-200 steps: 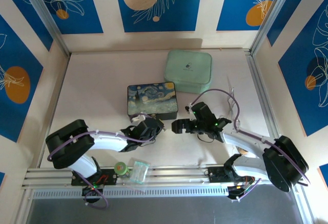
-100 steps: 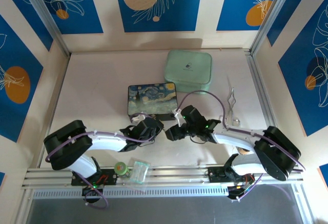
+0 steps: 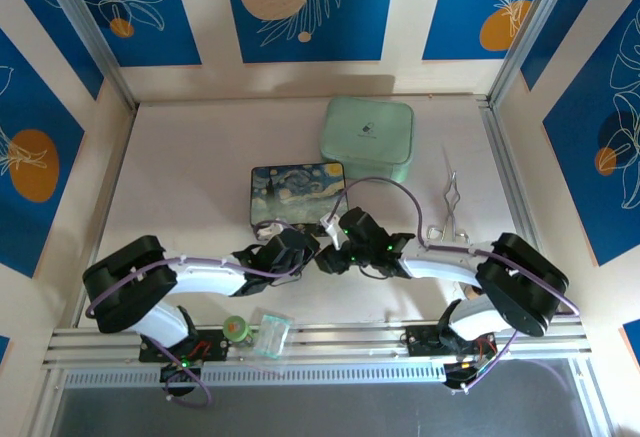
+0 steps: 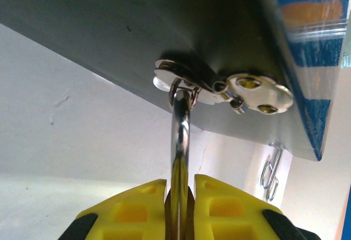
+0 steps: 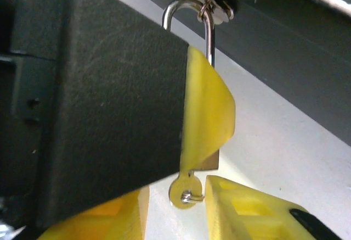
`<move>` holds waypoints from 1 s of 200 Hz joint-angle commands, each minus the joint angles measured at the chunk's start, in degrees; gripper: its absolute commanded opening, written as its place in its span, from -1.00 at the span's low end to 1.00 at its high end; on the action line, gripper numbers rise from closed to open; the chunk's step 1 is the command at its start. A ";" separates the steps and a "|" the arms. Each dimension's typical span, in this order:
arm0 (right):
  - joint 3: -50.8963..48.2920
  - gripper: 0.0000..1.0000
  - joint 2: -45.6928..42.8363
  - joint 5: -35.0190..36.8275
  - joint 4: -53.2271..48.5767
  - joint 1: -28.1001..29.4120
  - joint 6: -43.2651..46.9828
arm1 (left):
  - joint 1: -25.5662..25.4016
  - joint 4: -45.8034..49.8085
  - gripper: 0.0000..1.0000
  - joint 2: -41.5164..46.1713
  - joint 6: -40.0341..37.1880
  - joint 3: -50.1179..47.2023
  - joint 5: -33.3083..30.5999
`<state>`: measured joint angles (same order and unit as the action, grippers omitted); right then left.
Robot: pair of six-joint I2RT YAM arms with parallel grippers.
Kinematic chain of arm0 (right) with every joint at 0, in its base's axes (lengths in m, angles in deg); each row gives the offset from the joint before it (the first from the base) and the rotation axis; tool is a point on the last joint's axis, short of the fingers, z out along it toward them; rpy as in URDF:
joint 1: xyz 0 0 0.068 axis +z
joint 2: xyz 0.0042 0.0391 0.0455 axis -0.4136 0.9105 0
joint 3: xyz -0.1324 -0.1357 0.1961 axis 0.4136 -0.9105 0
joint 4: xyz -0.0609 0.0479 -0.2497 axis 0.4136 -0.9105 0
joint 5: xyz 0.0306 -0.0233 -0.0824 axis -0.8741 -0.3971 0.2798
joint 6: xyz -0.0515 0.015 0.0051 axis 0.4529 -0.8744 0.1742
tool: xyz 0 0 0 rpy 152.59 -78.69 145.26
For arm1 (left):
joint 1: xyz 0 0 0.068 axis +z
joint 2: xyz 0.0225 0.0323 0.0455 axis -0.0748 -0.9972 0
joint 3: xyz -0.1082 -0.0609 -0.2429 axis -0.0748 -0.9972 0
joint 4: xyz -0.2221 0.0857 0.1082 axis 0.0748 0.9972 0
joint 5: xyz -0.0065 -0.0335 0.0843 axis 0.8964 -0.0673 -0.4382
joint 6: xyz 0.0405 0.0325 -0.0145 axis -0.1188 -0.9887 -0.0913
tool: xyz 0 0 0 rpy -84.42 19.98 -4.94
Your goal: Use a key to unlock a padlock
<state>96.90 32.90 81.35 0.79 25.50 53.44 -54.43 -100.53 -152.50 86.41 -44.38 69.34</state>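
Yellow pads of my left gripper (image 4: 179, 196) are pressed tight on the padlock (image 4: 180, 135), just in front of the painted box (image 3: 297, 189). The silvery shackle rises straight up from between the pads and hooks through the latch (image 4: 219, 86) on the box's dark front wall. Most of the lock's body is hidden in that grip. From my right wrist a thin brassy edge shows under the pad.

Just below that edge hangs the round brassy head of the key (image 5: 184, 190), with a tiny ring through it. My right gripper (image 5: 176, 207) sits beside the left one at the box's front. Its fingers are apart, with the key's head in the gap between them and nearer one finger. I cannot tell whether it touches.

Behind the box lies a mint-green case (image 3: 367, 137). To the box's right, well apart, a bent wire (image 3: 449, 202) rests on the table (image 3: 190, 177).
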 commanded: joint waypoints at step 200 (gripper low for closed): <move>-6.22 -0.51 3.80 -16.50 11.69 -15.83 -17.29 | -0.30 -9.74 -1.00 -0.19 1.26 -2.33 3.32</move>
<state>91.35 35.15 59.28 13.27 12.02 38.32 -54.41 -107.83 -153.01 88.00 -45.62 69.62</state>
